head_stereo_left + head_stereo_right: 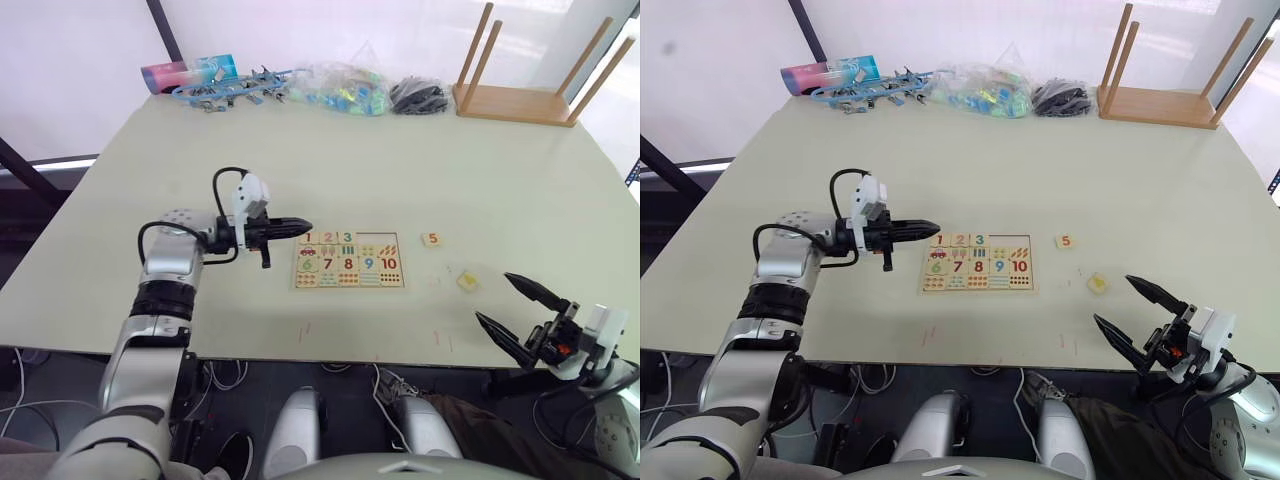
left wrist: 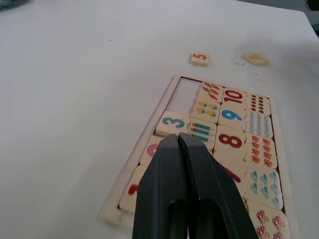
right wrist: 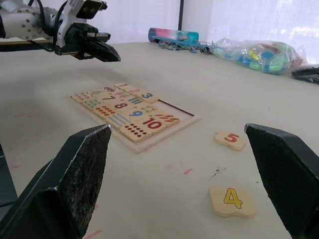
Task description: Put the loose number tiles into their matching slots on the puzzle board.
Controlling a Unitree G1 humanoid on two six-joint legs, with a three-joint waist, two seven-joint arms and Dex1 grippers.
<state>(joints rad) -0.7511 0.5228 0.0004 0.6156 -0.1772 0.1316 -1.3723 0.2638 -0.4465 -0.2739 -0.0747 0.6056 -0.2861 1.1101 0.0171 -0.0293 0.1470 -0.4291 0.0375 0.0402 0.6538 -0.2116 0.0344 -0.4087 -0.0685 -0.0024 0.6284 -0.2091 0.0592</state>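
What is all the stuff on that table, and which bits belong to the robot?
board: one, light wood, table centre; 1, 2, 3 seated in its top row, two slots empty
5 tile: one, orange digit, loose, right of board
4 tile: one, yellow digit, loose, nearer the right tool
rack: one, wooden with dowels, far right
tube: one, pink and blue, far left
clips: blue heap, far edge
bag: one, clear, colourful contents
black heap: beside rack
table: one, pale
left tool: shut, over board's left end
right tool: open, near edge
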